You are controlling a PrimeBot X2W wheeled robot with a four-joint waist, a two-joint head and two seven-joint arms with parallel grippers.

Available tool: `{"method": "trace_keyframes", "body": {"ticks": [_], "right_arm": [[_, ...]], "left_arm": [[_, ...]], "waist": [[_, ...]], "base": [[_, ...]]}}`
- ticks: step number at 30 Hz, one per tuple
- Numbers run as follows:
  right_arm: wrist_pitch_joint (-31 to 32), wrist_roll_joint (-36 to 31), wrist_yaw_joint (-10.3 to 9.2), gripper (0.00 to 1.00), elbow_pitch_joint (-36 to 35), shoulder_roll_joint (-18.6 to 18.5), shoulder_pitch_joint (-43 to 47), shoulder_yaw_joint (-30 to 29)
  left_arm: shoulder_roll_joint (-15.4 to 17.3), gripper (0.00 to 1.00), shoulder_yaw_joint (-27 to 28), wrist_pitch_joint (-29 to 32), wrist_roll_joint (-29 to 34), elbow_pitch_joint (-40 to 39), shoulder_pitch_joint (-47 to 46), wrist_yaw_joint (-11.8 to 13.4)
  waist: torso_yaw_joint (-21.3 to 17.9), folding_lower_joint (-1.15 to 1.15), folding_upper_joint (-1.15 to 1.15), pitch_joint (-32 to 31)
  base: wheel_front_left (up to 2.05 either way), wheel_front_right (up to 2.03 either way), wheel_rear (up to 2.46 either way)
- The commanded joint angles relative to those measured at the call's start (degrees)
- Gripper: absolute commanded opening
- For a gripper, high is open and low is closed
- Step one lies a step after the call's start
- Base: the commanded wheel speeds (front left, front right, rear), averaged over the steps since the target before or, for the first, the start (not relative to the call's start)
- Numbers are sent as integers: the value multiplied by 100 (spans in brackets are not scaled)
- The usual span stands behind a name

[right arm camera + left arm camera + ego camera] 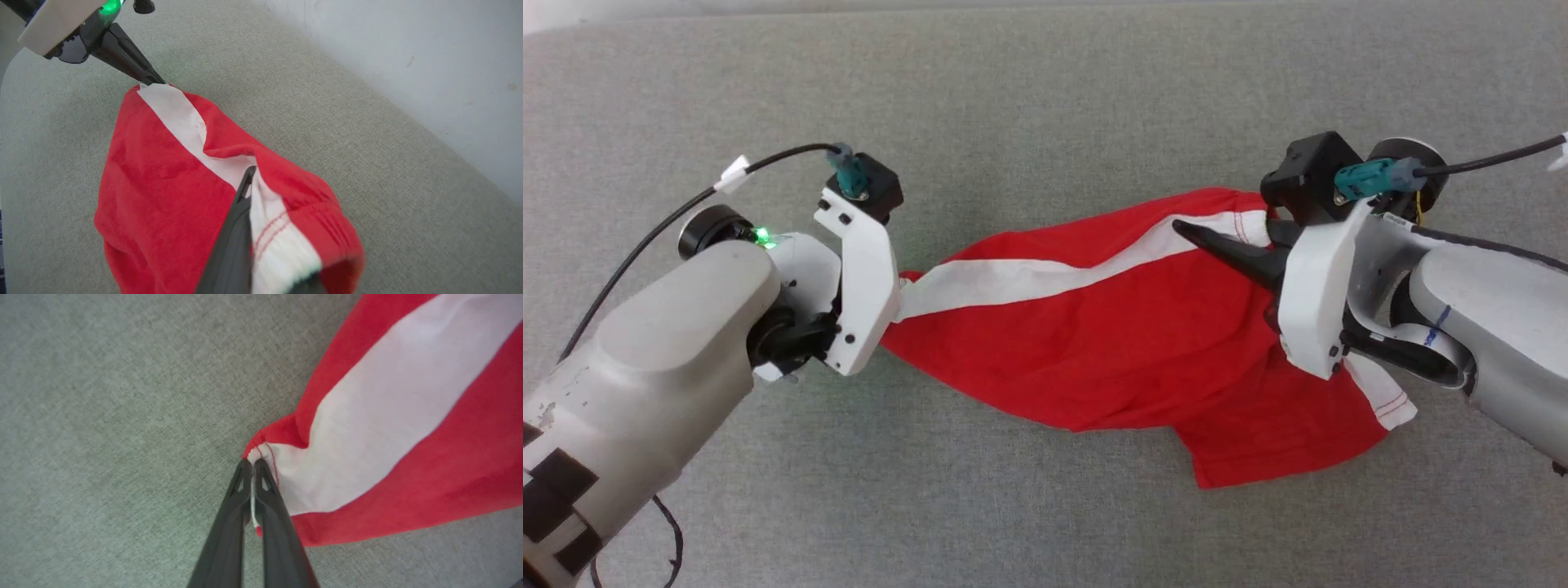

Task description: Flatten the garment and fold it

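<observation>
Head view shows the left arm rising from the near left corner of the grey fabric-covered bench. Its pale forearm slants up and inward, with the wrist turned so the left gripper aims to the right. A green light glows on the wrist, and a black cable loops off toward the left edge. In the left wrist view the two dark fingers lie pressed together, with a thin white edge of cloth pinched between them at the tips. That is the red-stitched end of the white stripe.

The garment lies around the middle of the bench, somewhat right of centre. Its long axis runs left to right, climbing slightly toward the far edge at its right end. The stripe follows that axis, pulled into a fairly straight band from one gripper to the other. The red cloth below it sags in loose folds toward the near edge, deepest at the near right.

At the right end, the right gripper points left and a little toward the far edge. One dark finger lies along the stripe, while its partner is covered by a fold of the gathered, stitched edge. Cloth sits clamped between them, though the hidden finger's tip cannot be seen. The right arm comes in from the right edge, forearm slanting toward the near right corner, with a cable trailing off right. A pale wall stands along the far edge.
</observation>
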Motion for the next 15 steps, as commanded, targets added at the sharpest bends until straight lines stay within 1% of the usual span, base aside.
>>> {"method": "trace_keyframes", "body": {"ticks": [1, 5, 9, 13, 14, 15], "right_arm": [[-115, -35, -11, 0, 22, 13, 47, 10], [-337, -33, -11, 0, 95, 7, 86, 11], [-680, 11, -11, 0, 191, -45, 45, 11], [-1029, -30, -11, 0, 451, -166, -124, -12], [-1029, -30, -11, 0, 451, -166, -124, -12], [-1102, -6, -11, 0, 499, -196, -176, -37]], "left_arm": [[-14, 0, -101, -169, -141, 31, 55, -37], [42, 0, 21, -766, -495, 25, 26, -37], [182, 0, 160, -1427, -762, -5, -5, -37], [257, 0, 482, -2081, -1307, -250, -41, -37], [257, 0, 482, -2081, -1307, -250, -41, -37], [307, 0, 557, -2245, -1357, -293, -98, -37]], "waist": [[40, 0, 0, -107], [99, 0, 0, -315], [156, 0, 0, -541], [211, 0, 0, -747], [211, 0, 0, -747], [222, 0, 0, -780]], "base": [[0, 0, 0], [0, 0, 0], [0, 0, 0], [0, 0, 0], [0, 0, 0], [0, 0, 0]]}}
